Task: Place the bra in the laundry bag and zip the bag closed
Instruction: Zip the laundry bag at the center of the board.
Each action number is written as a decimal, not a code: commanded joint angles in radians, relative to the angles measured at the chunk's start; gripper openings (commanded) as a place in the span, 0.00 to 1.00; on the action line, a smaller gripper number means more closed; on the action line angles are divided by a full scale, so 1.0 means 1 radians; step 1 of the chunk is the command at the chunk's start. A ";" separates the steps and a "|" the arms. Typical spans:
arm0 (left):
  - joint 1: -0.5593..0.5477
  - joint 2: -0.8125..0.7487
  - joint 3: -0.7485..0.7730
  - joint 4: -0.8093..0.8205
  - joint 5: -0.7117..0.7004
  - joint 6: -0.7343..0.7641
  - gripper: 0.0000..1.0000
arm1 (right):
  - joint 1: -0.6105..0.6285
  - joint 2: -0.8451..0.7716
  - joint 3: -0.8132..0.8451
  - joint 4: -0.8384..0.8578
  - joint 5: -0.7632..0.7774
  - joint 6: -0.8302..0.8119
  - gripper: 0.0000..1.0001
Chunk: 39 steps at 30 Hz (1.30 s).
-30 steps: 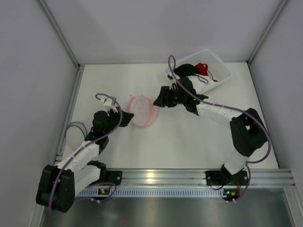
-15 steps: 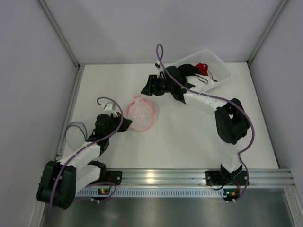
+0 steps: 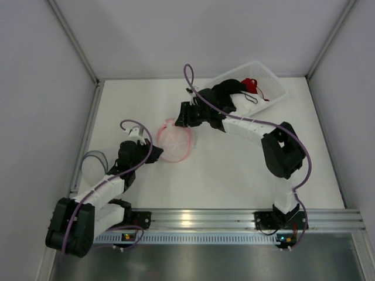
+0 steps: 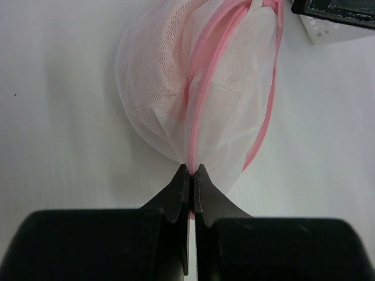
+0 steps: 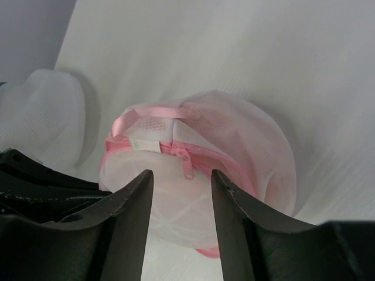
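The round white mesh laundry bag (image 3: 174,141) with pink trim lies left of the table's middle. My left gripper (image 3: 153,153) is shut on its near edge, pinching the pink zipper seam (image 4: 192,170). My right gripper (image 3: 181,119) is open at the bag's far edge, just above it. Its fingers (image 5: 132,199) straddle the pink zipper pull (image 5: 187,164) without touching it; the zipper looks shut there. A black bra (image 3: 231,88) with thin straps lies in the white basket (image 3: 275,88) at the back right.
A red garment (image 3: 251,84) lies in the basket beside the bra. The right arm reaches leftward from the basket's near side. White walls close the table at the back and both sides. A metal rail runs along the near edge.
My right gripper has shifted a little left from the bag's right edge to its far edge. The bag still shows its round face. The left gripper has kept its hold.
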 commanded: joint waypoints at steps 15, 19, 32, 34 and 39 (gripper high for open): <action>-0.002 0.017 0.026 0.002 -0.002 0.026 0.00 | 0.038 0.060 0.093 -0.021 -0.011 -0.048 0.41; -0.002 0.020 0.024 0.003 -0.002 0.031 0.00 | 0.040 0.074 0.108 -0.030 0.003 -0.051 0.39; -0.002 0.023 0.023 0.002 -0.004 0.057 0.00 | 0.055 0.125 0.189 -0.064 0.030 -0.070 0.18; -0.002 0.023 0.024 0.002 -0.004 0.060 0.00 | 0.058 0.126 0.194 -0.064 0.030 -0.071 0.16; -0.002 0.024 0.026 0.002 -0.010 0.061 0.00 | 0.066 0.122 0.205 -0.073 0.036 -0.082 0.00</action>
